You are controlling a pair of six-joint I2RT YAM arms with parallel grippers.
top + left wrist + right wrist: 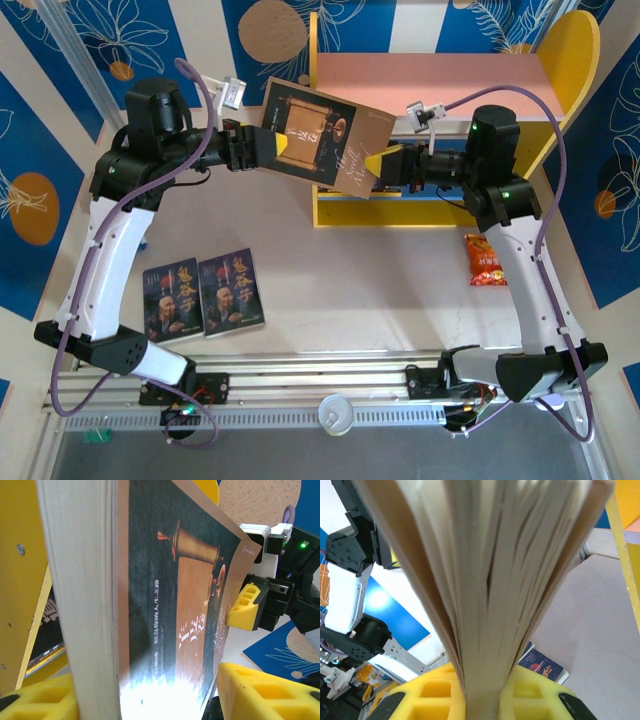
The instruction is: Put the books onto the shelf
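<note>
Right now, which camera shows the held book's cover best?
Top external: the book faces that camera, with nearly its whole cover in sight. The left wrist sees the cover at a steep angle, with glare; the right wrist sees its page edges.

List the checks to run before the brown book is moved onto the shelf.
1. Right gripper pinching the brown book: ok.
2. Left gripper hold on the opposite edge: not yet; its fingers straddle the book.
3. Book lifted off the table: ok.
4. Room on the lower tier of the shelf: cannot tell; the book hides it.
5. Two bearded-man books lying apart from the held book: ok.
</note>
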